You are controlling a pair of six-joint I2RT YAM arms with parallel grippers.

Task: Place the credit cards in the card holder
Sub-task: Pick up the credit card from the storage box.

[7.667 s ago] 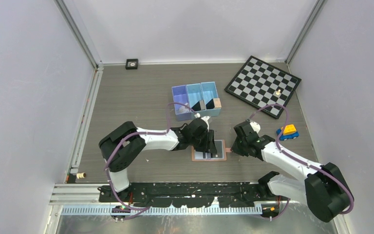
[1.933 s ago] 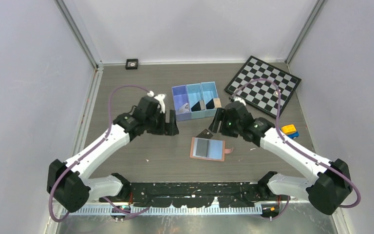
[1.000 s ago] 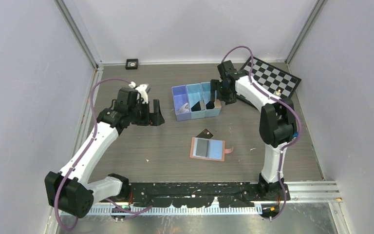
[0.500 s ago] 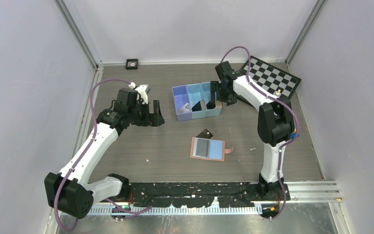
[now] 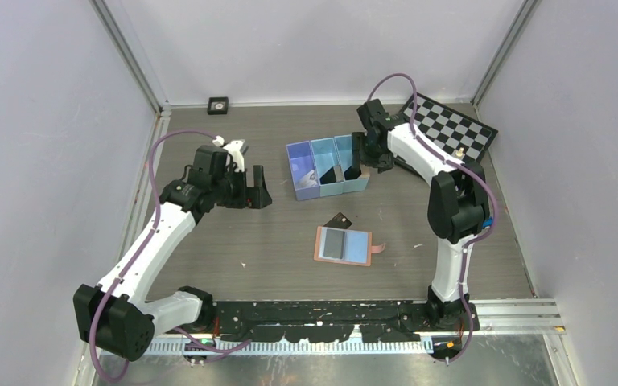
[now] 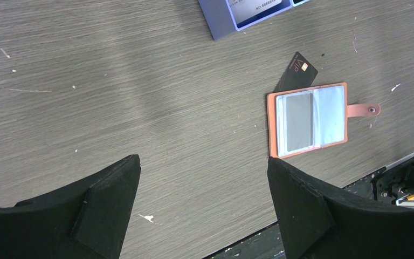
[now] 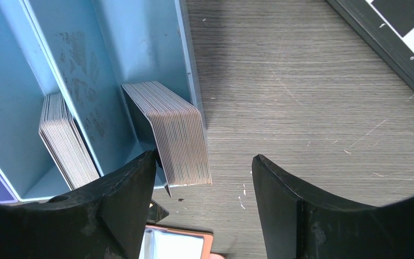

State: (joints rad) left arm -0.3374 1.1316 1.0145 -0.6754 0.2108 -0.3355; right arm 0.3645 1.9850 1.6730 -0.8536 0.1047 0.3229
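Observation:
The card holder (image 5: 344, 244) lies open on the table, salmon rim, light blue lining, a grey card in its left sleeve (image 6: 299, 121). A black credit card (image 5: 339, 221) rests flat by its far edge, also in the left wrist view (image 6: 297, 72). Stacks of cards stand on edge in the blue bin (image 5: 327, 166): one in the right compartment (image 7: 178, 132), one in the middle (image 7: 64, 143). My right gripper (image 5: 356, 165) is open at the bin's right end (image 7: 205, 156), one finger inside beside the stack. My left gripper (image 5: 256, 193) hangs open and empty left of the bin (image 6: 203, 162).
A chessboard (image 5: 451, 129) with a white piece (image 5: 456, 150) lies at the back right, close behind the right arm. A small black square object (image 5: 218, 104) sits at the back wall. The bin's corner (image 6: 242, 13) shows at the top of the left wrist view.
The right gripper has risen and moved to the bin's right compartment, its jaws slightly narrower, and the bin has shifted a touch to the right. The left arm has risen, opened its gripper and now holds still.

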